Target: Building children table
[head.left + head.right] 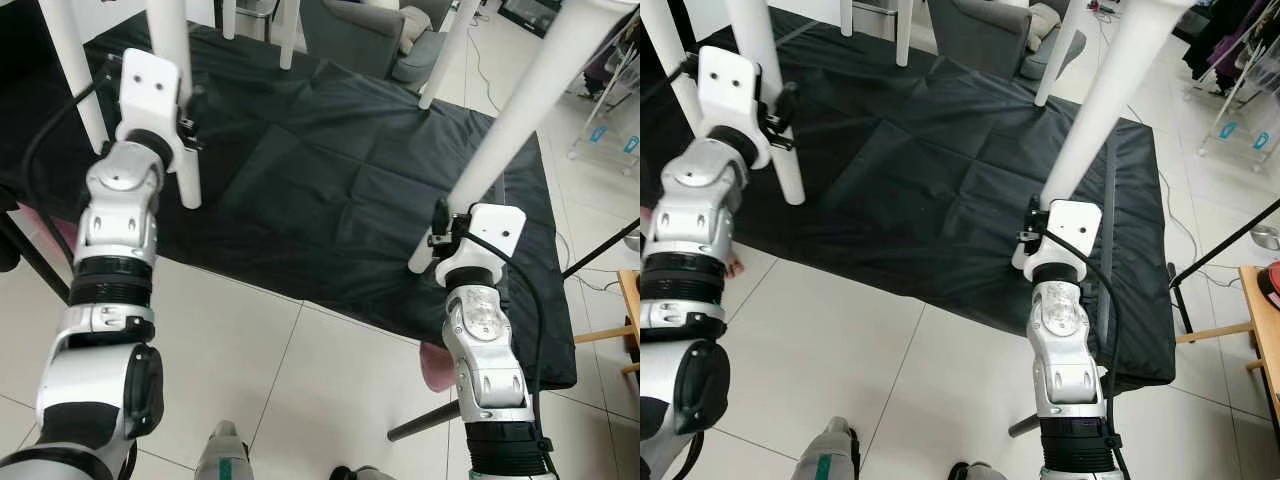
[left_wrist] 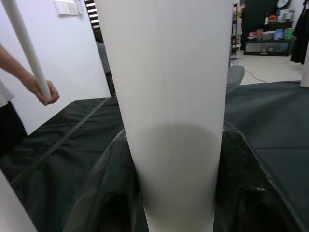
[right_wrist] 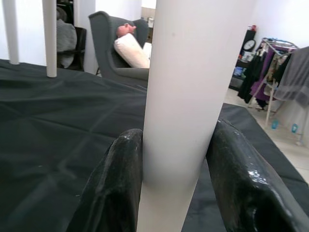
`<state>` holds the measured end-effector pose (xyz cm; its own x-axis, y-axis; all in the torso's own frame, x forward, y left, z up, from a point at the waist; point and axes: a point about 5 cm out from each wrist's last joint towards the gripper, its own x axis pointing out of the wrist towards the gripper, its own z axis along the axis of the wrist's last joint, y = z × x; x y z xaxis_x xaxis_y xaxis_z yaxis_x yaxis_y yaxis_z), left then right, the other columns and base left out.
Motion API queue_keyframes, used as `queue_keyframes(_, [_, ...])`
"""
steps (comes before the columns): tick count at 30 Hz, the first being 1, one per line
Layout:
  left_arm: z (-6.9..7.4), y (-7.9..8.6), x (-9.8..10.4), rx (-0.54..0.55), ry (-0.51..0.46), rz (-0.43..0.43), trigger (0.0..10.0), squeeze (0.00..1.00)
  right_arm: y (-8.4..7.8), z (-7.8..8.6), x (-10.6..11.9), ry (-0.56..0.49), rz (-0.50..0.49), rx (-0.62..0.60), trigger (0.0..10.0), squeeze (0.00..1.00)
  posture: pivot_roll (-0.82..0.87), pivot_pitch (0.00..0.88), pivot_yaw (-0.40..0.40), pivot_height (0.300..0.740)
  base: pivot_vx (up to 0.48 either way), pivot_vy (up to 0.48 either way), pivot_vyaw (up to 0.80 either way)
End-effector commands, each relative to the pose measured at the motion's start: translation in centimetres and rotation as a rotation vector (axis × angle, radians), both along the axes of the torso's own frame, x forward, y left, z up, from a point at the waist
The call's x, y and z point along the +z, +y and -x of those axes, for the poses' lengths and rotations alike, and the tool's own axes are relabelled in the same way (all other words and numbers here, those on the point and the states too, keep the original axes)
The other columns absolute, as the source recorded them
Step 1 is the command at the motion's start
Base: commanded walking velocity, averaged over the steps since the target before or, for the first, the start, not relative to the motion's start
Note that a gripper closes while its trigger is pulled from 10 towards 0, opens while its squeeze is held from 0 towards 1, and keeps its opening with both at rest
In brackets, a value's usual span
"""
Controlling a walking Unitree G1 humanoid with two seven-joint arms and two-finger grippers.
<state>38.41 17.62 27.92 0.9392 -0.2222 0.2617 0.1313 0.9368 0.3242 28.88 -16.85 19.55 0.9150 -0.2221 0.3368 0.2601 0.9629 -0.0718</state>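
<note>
Two thick white table legs stand on a black cloth (image 1: 320, 180) spread over a table top. My left gripper (image 1: 186, 122) is shut on the left leg (image 1: 188, 180), well above its foot; in the left wrist view that leg (image 2: 169, 121) runs between the black fingers (image 2: 104, 193). The right leg (image 1: 520, 130) leans up to the right, and my right gripper (image 1: 440, 236) is shut on it close to its lower end. The right wrist view has this leg (image 3: 188, 96) pressed between both fingers (image 3: 118, 183).
More white legs rise at the far left (image 1: 75, 70) and at the back (image 1: 450, 50). A person's hand (image 2: 41, 92) grips a thinner white leg (image 2: 26, 48). Behind the cloth stand a grey armchair (image 1: 370, 35) and a clothes rack (image 3: 280, 72). Black stand legs (image 1: 600, 250) cross the right side.
</note>
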Motion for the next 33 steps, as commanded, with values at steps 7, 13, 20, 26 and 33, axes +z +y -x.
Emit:
queue_keyframes(7, [-0.1,-3.9,-1.8,-0.23,0.108,-0.185,0.0,0.0,0.6,1.1,2.3,-0.148,0.149,-0.001,0.0,0.0,0.21,0.136,-0.085,0.74,0.0,0.0,0.0])
queue_keyframes(13, [-0.3,-3.2,-2.1,-0.188,0.122,-0.196,0.0,0.0,2.9,1.8,2.1,-0.165,0.195,0.112,0.0,0.0,0.2,0.136,-0.082,0.74,0.0,0.0,0.0])
queue_keyframes(20, [-0.2,-2.6,-1.6,-0.161,0.082,-0.187,0.0,0.0,4.6,2.7,1.6,-0.196,0.31,0.196,0.0,0.0,0.21,0.135,-0.09,0.74,0.0,0.0,0.0])
queue_keyframes(26, [0.3,-3.5,-1.7,-0.213,0.067,-0.199,0.0,0.0,3.1,3.1,1.5,-0.194,0.327,0.11,0.0,0.0,0.21,0.133,-0.094,0.74,0.0,0.0,0.0])
queue_keyframes(33, [0.4,-4.9,-1.8,-0.262,0.063,-0.193,0.0,0.0,0.1,3.4,1.0,-0.146,0.28,-0.048,0.0,0.0,0.19,0.129,-0.086,0.74,0.0,0.0,0.0])
